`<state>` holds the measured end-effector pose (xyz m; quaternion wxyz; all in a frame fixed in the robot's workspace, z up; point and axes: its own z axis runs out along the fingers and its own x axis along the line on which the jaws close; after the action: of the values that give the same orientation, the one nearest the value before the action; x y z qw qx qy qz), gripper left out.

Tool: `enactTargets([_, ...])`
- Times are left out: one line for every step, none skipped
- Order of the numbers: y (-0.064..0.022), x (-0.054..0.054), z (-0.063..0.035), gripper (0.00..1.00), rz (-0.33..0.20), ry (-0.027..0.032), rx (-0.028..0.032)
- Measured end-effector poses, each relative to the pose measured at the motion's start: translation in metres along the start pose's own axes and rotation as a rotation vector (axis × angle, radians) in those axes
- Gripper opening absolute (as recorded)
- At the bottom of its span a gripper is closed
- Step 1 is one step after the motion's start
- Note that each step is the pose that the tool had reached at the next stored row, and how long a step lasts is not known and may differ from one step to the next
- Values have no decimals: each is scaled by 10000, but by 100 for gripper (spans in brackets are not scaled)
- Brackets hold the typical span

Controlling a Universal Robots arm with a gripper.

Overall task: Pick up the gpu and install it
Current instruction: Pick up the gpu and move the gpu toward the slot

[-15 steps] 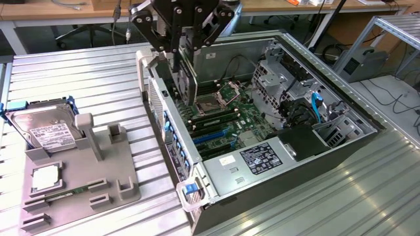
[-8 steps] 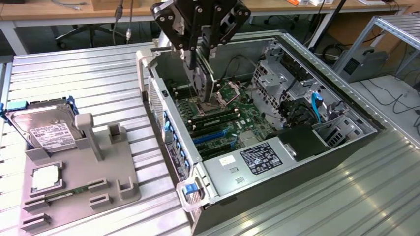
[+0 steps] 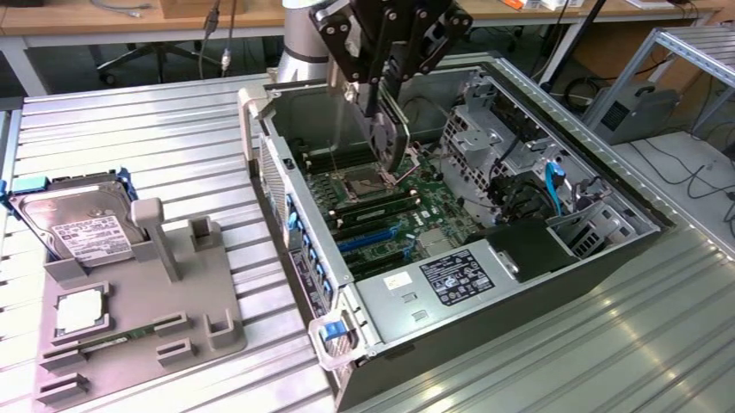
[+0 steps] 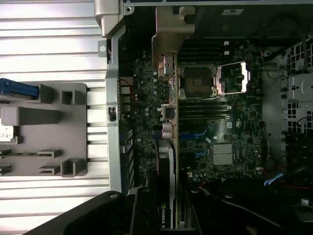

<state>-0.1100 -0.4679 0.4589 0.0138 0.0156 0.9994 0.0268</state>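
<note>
Black gripper, pointing straight down at the exterior view's upper centre, is clamping the thin dark gpu on edge over the green motherboard inside the open grey computer case, which is sitting on a ribbed metal table.

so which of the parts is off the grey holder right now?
The gpu: the dark card hangs on edge in the gripper over the open case. The hard drive, memory stick and square silver chip sit on the holder.
</note>
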Motion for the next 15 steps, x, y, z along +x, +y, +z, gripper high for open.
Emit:
enactTargets([1, -29, 1, 27, 0, 0, -1])
enactTargets([2, -59, 2, 27, 1, 0, -1])
enactTargets([3, -87, 3, 27, 1, -1, -1])
enactTargets([4, -125, 4, 27, 0, 0, 0])
enactTargets([5, -159, 5, 27, 0, -1, -1])
enactTargets([6, -192, 6, 27, 0, 0, -1])
enactTargets([7, -225, 7, 27, 1, 0, -1])
enactTargets([8, -261, 8, 27, 1, 0, -1])
enactTargets([10, -300, 9, 27, 0, 0, -1])
enactTargets([11, -347, 10, 27, 0, 0, 0])
enactTargets([13, -397, 12, 27, 1, 0, -1])
enactTargets([17, -500, 14, 27, 0, 0, 0])
enactTargets([19, -575, 17, 27, 0, 0, 0])
enactTargets([21, -637, 18, 27, -1, 0, -1])
enactTargets([23, -680, 19, 27, -1, 0, 0])
